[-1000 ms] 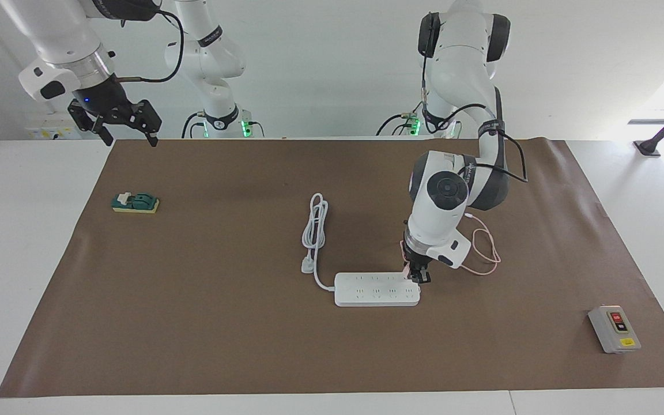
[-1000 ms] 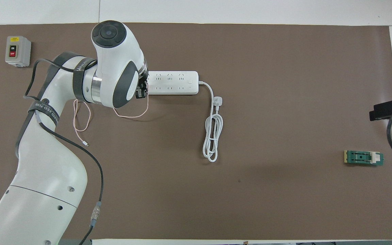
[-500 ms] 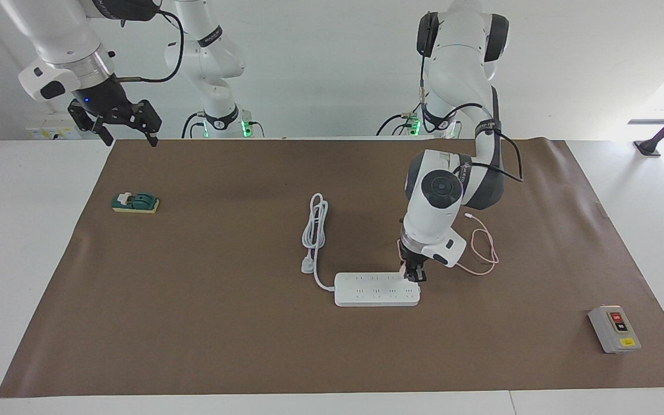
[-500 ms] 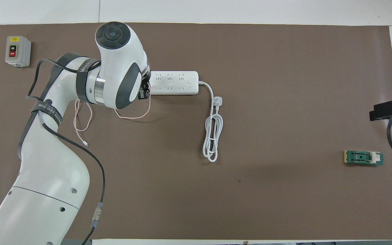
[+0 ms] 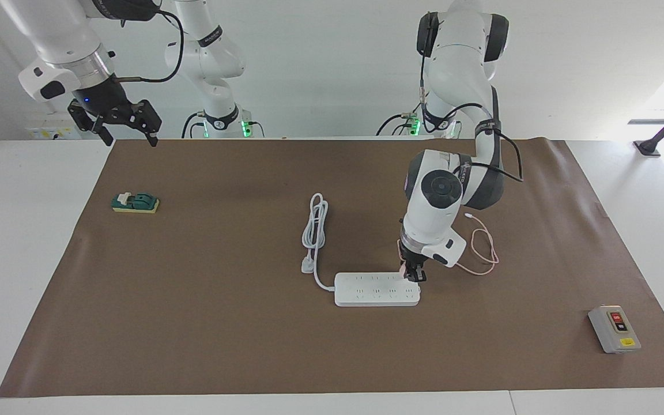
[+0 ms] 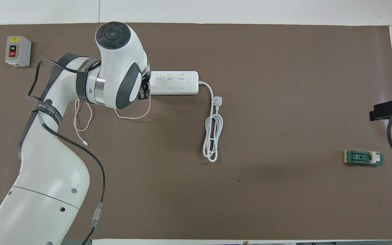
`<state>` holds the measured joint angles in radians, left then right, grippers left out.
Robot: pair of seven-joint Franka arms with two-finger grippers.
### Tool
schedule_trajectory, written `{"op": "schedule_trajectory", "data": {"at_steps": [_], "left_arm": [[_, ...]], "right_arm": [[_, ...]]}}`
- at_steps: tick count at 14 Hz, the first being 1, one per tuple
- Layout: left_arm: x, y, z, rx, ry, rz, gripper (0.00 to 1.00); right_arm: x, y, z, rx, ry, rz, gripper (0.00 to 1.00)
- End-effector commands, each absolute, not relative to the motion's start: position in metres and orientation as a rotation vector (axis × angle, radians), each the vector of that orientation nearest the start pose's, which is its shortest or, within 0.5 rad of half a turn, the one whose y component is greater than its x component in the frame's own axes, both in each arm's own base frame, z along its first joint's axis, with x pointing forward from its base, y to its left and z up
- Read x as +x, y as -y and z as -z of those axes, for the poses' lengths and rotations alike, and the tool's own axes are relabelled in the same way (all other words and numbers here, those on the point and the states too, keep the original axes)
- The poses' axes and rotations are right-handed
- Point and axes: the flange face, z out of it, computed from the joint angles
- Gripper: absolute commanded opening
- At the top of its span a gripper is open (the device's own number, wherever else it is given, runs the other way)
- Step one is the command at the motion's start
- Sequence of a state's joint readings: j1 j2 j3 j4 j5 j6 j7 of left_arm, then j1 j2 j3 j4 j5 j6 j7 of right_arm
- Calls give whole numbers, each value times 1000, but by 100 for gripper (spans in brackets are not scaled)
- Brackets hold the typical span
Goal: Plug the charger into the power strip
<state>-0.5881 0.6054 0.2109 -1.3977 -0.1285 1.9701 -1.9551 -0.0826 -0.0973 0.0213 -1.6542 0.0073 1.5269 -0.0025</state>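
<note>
The power strip (image 5: 375,290) (image 6: 174,82) lies flat mid-table, long and white, with its thick cord leaving the end toward the right arm. My left gripper (image 5: 413,275) (image 6: 144,92) stands over the strip's other end, at the socket row nearer the robots, shut on the small pale-pink charger (image 5: 404,267). Only a sliver of the charger shows beside the fingers; the wrist hides it in the overhead view. Its thin pink cable (image 5: 482,253) (image 6: 131,115) loops on the mat toward the robots. My right gripper (image 5: 129,138) (image 6: 386,110) waits open, high over the mat's edge.
The strip's white cord and three-pin plug (image 5: 314,230) (image 6: 212,136) lie bundled beside the strip, nearer the robots. A grey button box (image 5: 614,328) (image 6: 18,51) sits at the left arm's end. A green block (image 5: 135,203) (image 6: 363,158) lies at the right arm's end.
The left gripper with the charger has barely moved. The right arm has not moved.
</note>
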Motion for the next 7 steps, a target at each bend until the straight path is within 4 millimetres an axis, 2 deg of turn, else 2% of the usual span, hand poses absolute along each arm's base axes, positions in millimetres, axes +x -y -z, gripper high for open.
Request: {"op": "schedule_trajectory", "data": {"at_steps": [1, 7], "left_arm": [[646, 294, -336, 2228, -2286, -8, 0], [653, 293, -334, 2226, -2284, -16, 0]], "right_arm": [[512, 30, -635, -3119, -117, -35, 100], [512, 30, -635, -3119, -117, -35, 100]]}}
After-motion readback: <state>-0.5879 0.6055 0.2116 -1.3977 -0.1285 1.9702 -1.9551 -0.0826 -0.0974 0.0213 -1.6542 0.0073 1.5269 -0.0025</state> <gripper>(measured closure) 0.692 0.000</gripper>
